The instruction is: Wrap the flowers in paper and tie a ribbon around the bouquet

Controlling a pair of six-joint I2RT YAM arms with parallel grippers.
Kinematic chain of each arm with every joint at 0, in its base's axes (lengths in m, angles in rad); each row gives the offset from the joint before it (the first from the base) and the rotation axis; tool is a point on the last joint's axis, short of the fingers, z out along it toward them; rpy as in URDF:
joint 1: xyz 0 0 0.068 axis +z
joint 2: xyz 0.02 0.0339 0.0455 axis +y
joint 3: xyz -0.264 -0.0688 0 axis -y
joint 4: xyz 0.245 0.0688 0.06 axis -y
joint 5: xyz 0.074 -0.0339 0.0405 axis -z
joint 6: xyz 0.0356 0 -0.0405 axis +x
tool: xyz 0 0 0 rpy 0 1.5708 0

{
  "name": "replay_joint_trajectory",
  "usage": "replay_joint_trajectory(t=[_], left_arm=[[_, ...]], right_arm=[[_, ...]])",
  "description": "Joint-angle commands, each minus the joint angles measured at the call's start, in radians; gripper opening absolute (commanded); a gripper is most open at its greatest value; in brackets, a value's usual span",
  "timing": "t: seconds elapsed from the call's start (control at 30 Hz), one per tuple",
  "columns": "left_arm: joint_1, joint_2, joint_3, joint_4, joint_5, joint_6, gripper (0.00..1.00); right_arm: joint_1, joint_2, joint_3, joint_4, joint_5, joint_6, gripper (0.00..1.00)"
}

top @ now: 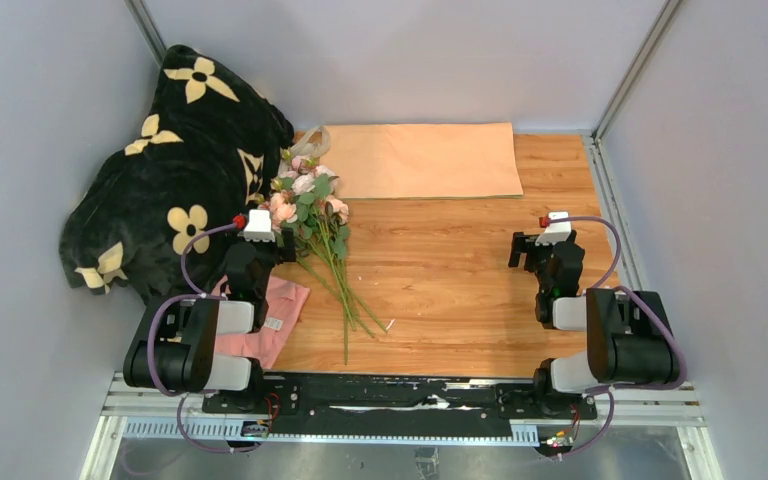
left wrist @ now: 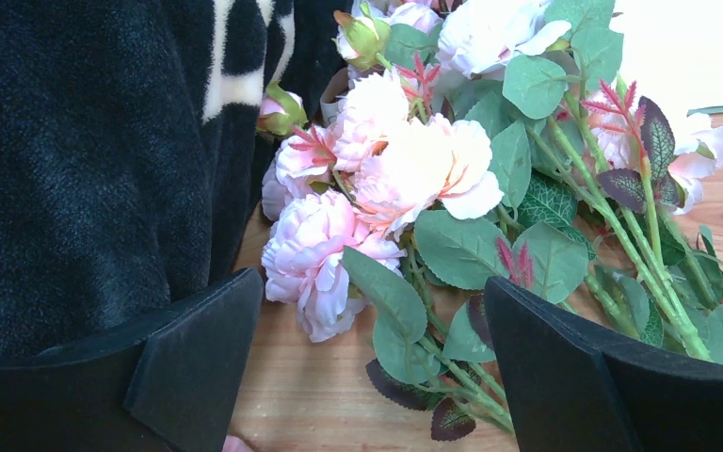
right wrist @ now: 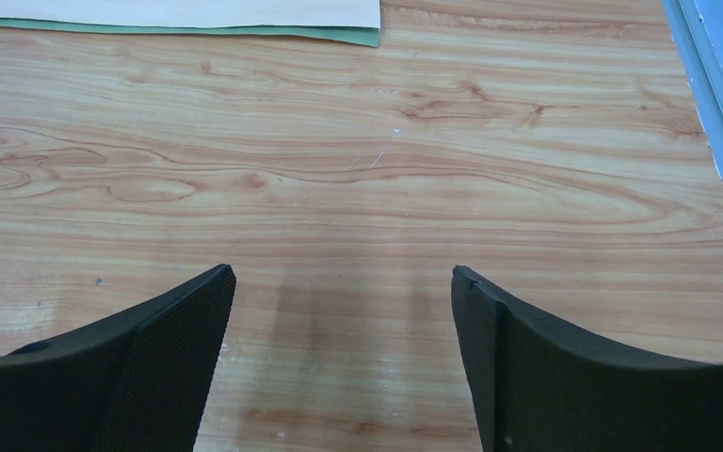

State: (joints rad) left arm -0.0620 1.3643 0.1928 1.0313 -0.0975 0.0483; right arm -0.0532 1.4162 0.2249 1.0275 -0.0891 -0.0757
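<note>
A black blanket point(top: 175, 170) with large cream flower prints point(top: 188, 222) lies in a heap at the far left corner of the wooden bench point(top: 460, 280), against the left wall. Just beside its near side lies a small pink cloth point(top: 285, 300), flat on the bench and partly hidden, with a white label point(top: 273, 324) on it. A tiny white scrap point(top: 390, 325) lies on the bare wood nearer the middle. Plain grey walls point(top: 410, 50) stand on three sides of the bench, with metal posts point(top: 632, 70) in the far corners.
</note>
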Motion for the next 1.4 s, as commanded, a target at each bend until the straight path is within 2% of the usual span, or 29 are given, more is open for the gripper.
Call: replay_joint_trajectory(t=[0.0, 0.1, 0.13, 0.2, 0.3, 0.37, 0.4, 0.5, 0.67, 0.73, 0.8, 1.07, 1.37], left_arm=[[0.004, 0.005, 0.009, 0.027, -0.010, -0.001, 1.00], [0.005, 0.005, 0.008, 0.027, -0.009, -0.001, 1.00], [0.005, 0.005, 0.009, 0.027, -0.004, 0.002, 1.00], [0.004, 0.005, 0.007, 0.030, -0.002, 0.005, 1.00], [0.004, -0.028, 0.036, -0.026, -0.015, 0.000, 1.00], [0.014, -0.113, 0.131, -0.249, -0.018, -0.006, 1.00], [0.018, -0.163, 0.205, -0.457, 0.047, 0.039, 1.00], [0.017, -0.226, 0.377, -0.787, 0.172, 0.172, 1.00], [0.017, -0.259, 0.602, -1.268, 0.375, 0.272, 1.00], [0.017, -0.258, 0.672, -1.403, 0.462, 0.294, 1.00], [0.017, -0.265, 0.721, -1.482, 0.490, 0.300, 1.00], [0.011, -0.253, 0.771, -1.530, 0.534, 0.255, 1.00], [0.000, -0.178, 0.804, -1.537, 0.506, 0.235, 0.99]], right_arm=[[-0.002, -0.065, 0.012, -0.035, 0.008, -0.007, 0.89], [-0.004, -0.227, 0.100, -0.302, 0.081, 0.037, 0.89], [-0.008, -0.270, 0.117, -0.364, 0.111, 0.082, 0.93], [-0.051, -0.321, 0.189, -0.483, 0.027, 0.232, 0.95], [-0.065, -0.284, 0.326, -0.672, -0.072, 0.362, 0.89], [-0.065, -0.210, 0.442, -0.815, -0.123, 0.413, 0.81], [-0.065, -0.166, 0.520, -0.895, -0.128, 0.440, 0.77], [-0.073, -0.047, 0.651, -1.057, -0.099, 0.511, 0.71], [-0.092, 0.135, 0.773, -1.037, -0.117, 0.668, 0.63], [-0.093, 0.227, 0.843, -1.036, -0.126, 0.733, 0.61], [-0.090, 0.297, 0.898, -1.011, -0.158, 0.781, 0.57], [-0.083, 0.496, 0.988, -0.937, -0.072, 0.978, 0.56], [-0.077, 0.667, 1.089, -0.935, -0.079, 1.048, 0.58]])
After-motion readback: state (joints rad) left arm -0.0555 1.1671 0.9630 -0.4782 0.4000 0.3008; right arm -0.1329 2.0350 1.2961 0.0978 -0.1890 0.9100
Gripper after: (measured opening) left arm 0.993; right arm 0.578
